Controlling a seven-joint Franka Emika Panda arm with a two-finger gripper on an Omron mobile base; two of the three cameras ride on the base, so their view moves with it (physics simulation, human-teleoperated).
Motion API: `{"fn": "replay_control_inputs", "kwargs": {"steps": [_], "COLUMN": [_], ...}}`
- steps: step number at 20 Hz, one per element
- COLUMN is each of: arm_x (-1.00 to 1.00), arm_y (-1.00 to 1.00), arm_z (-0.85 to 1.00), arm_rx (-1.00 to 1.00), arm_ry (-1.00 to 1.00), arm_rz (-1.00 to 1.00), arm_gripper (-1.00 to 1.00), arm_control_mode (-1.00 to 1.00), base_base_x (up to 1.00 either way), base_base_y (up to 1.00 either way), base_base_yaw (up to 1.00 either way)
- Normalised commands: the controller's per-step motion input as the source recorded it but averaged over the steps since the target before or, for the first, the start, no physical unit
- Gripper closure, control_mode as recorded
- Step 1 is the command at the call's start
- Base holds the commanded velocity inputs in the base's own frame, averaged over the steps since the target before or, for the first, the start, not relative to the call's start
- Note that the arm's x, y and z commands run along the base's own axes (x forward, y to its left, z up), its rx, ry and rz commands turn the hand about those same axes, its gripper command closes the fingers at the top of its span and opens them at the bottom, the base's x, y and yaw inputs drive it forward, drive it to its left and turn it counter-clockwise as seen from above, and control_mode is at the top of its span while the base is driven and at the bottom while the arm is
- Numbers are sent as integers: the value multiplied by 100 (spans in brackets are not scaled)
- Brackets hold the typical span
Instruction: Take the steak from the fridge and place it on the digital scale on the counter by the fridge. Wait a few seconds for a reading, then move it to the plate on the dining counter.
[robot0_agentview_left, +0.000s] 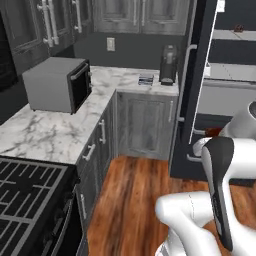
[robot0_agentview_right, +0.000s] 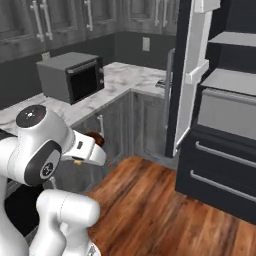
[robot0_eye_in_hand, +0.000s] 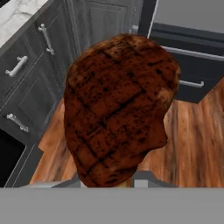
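Charred red-brown steak (robot0_eye_in_hand: 118, 109), lumpy, grill-scored, clamped in hand (robot0_eye_in_hand: 109, 183), above wood-plank floor (robot0_eye_in_hand: 192, 144)

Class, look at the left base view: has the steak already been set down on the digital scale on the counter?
No. The scale sits bare on the counter, while the steak hangs in the gripper above the wooden floor.

1 steak (robot0_eye_in_hand: 118, 109), 1 fridge (robot0_agentview_left: 200, 75), 1 digital scale (robot0_agentview_left: 146, 80), 1 microwave (robot0_agentview_left: 57, 84).
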Motion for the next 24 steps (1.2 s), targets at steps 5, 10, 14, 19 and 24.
{"fn": "replay_control_inputs", "kwargs": {"steps": [5,10,14,19,24], "arm_x": [0,0,0,0,0], "arm_y": [0,0,0,0,0], "arm_z": [0,0,0,0,0], "arm_rx": [0,0,0,0,0], "arm_ry": [0,0,0,0,0], "arm_rz": [0,0,0,0,0], "arm_gripper": [100,100,100,100,100], "arm_control_mode": [100,100,100,100,100], "base_base_x": [60,100,100,100,100], "base_base_y": [50,7,0,1,8], "base_base_yaw": [10,0,0,-5,-12]}}
